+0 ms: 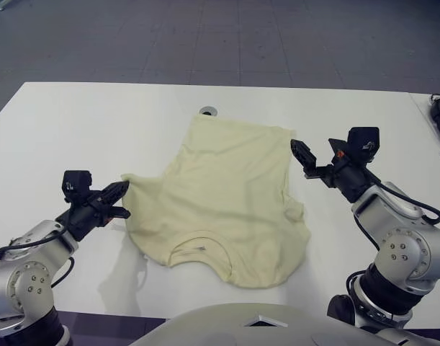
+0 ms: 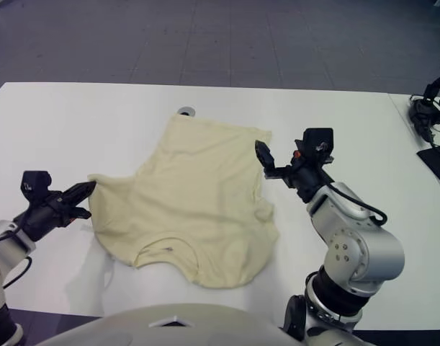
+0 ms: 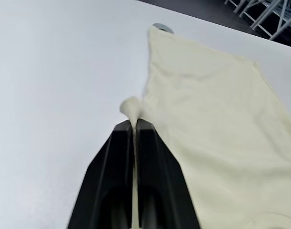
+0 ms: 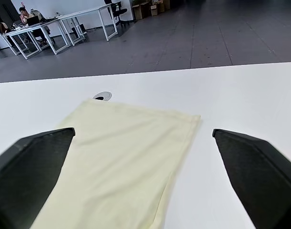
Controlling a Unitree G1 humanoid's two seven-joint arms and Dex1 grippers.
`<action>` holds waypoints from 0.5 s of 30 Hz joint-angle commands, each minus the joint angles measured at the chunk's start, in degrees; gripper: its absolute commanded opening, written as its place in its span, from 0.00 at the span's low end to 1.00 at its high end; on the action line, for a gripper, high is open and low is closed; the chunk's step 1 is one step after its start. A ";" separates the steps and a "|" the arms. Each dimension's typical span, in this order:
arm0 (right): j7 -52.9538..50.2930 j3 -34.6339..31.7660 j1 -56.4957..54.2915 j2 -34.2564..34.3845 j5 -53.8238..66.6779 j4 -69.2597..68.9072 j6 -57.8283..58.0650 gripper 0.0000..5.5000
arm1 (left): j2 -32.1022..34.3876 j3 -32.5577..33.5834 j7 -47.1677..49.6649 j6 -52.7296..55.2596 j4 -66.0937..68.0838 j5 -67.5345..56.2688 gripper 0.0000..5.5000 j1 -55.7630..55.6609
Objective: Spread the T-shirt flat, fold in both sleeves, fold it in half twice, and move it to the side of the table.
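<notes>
T-shirt lies rumpled at centre of table, collar at 6 o'clock | left gripper pinched on the sleeve tip at 9; right gripper spread wide over the 3 o'clock edge | light, limp cloth, likely to bunch: take sleeve tips and corners | cable port just past the hem at 12; black cables far off at 3, no likely obstacle

The T-shirt lies mid-counter, collar toward the near edge, one hem corner touching a cable port near the far edge. The left end effector pinches its left sleeve; the right end effector sits just beside its right side.
</notes>
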 commanded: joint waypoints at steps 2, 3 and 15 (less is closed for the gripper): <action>-1.37 0.93 0.81 0.55 0.63 -0.71 -1.38 0.98 | 8.13 -6.22 -4.82 1.52 -7.26 -5.00 0.00 -2.17; -1.53 1.26 0.76 0.61 0.70 -0.44 -1.71 0.98 | 9.79 -8.66 -5.94 1.16 -8.77 -5.47 0.00 -2.37; -1.03 3.76 -0.90 -2.79 1.52 2.86 -2.56 0.98 | 12.42 -42.60 -1.39 -9.16 -0.19 13.89 0.10 -5.76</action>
